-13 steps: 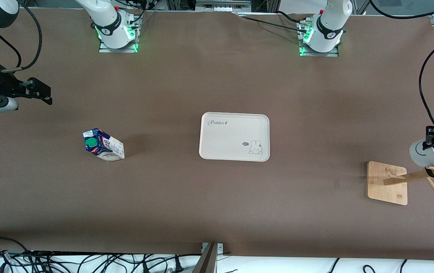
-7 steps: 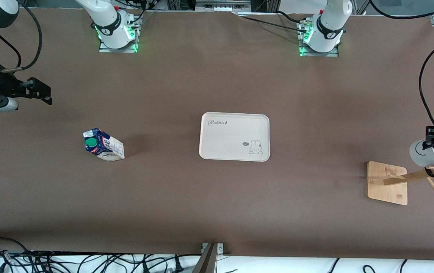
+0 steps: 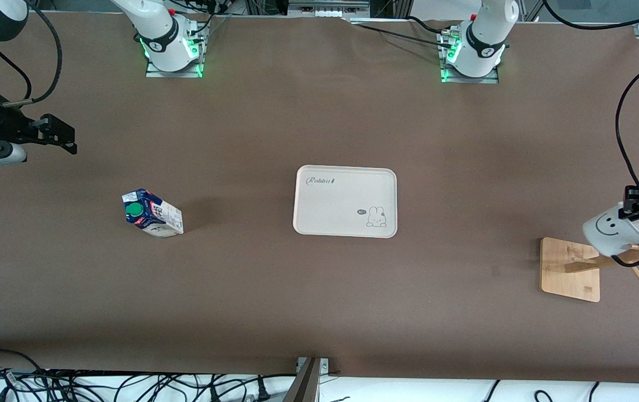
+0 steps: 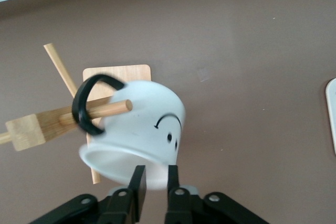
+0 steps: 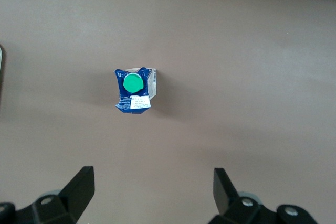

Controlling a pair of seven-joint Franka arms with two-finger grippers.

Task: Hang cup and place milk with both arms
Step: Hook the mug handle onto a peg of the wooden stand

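Front view: left pincer opens, letting go of the cup rim over the wooden rack, handle looped on a peg. Milk stands on the counter, well apart from the tray, toward the right arm's end.

Left wrist view: peg runs through the black handle.

Right wrist view: right pincer waits, fingers wide apart, over the counter near the milk.

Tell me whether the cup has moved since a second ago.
Yes. The cup has swung toward the wooden rack's base, tilting so its smiley face shows, handle threaded on the peg.
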